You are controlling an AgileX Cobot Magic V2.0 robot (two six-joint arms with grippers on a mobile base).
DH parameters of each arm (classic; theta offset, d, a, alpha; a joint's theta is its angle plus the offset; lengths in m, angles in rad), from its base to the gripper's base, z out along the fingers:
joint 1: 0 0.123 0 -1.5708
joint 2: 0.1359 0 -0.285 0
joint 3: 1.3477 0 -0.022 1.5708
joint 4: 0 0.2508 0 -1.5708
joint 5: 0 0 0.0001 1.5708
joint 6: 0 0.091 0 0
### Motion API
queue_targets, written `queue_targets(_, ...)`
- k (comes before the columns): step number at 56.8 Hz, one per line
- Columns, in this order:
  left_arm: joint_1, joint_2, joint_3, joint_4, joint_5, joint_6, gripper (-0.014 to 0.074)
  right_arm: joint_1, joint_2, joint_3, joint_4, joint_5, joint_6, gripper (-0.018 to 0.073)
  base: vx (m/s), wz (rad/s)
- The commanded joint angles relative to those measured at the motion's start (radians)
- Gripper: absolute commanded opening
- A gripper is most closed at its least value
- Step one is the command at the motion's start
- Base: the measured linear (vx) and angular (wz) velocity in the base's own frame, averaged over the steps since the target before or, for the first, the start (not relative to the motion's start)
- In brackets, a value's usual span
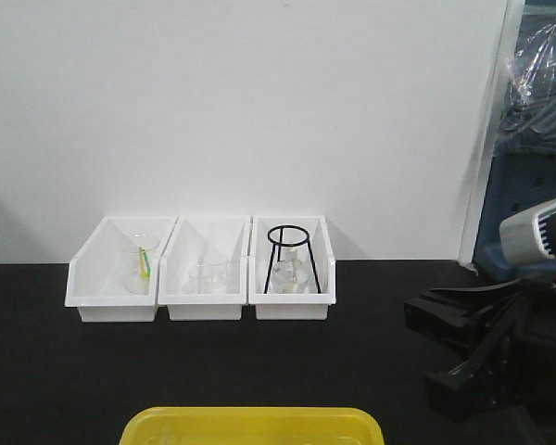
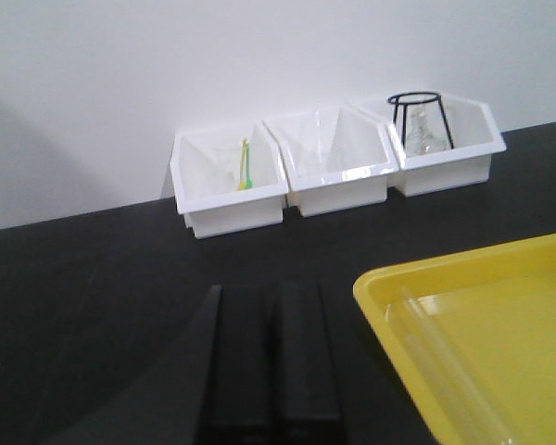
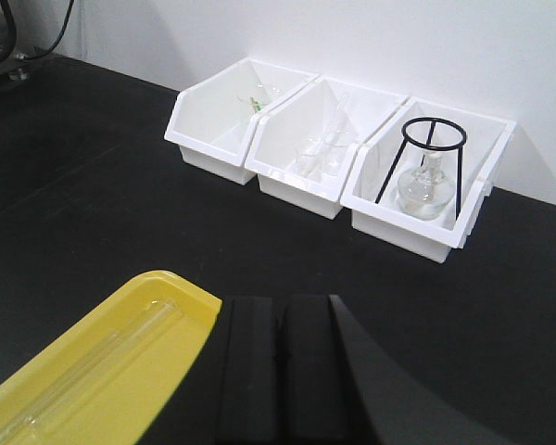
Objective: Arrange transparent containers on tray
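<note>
The yellow tray (image 1: 250,416) sits at the near edge of the black table. A clear test tube (image 2: 449,371) lies flat inside it, along the tray's left side. The right wrist view shows the tray (image 3: 181,287) with the clear test tube (image 3: 102,362) lying lengthwise; a second faint glass outline runs beside it. My left gripper (image 2: 273,357) is shut with nothing in it, just left of the tray (image 2: 426,271). My right gripper (image 3: 280,366) is shut and empty, just right of the tray's far corner.
Three white open-fronted bins stand against the back wall. The left bin (image 1: 116,278) holds a beaker with a green stick, the middle bin (image 1: 204,278) small clear glassware, the right bin (image 1: 292,273) a flask under a black wire stand (image 1: 288,255). Black arm hardware (image 1: 486,352) fills the right side.
</note>
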State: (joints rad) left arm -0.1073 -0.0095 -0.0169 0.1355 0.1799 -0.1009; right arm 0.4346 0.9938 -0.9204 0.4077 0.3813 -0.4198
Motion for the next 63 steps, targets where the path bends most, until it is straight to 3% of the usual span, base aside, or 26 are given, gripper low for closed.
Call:
queue_targets(1,0.056,-0.015,0.09,-0.11,-0.221,0.022,-0.0008,-0.005,-0.016,-0.029,0.006,-0.066,-0.006,-0.0011,0.0,0.01)
queue_targets(5,0.088,-0.015,0.078,-0.123,-0.155,0.029,-0.0008,-0.005,-0.016,-0.029,0.005,-0.058,-0.006,-0.0011,0.0,0.01)
queue_targets(10,0.112,-0.017,0.081,-0.123,-0.197,0.024,-0.0008,-0.006,-0.016,-0.029,0.005,-0.056,-0.006,-0.0011,0.0,0.0)
queue_targets(51,0.113,-0.015,0.08,-0.144,-0.201,0.023,-0.0008,-0.006,-0.016,-0.029,0.005,-0.055,-0.006,-0.0011,0.0,0.0)
queue_targets(57,0.113,-0.015,0.08,-0.144,-0.201,0.023,-0.0008,-0.014,-0.04,-0.022,-0.047,-0.065,-0.004,-0.0011,0.0,0.0)
queue_targets(63,0.113,-0.015,0.08,-0.144,-0.201,0.023,-0.0008,-0.066,-0.139,0.066,-0.11,-0.121,0.1,-0.0011,0.0,0.0)
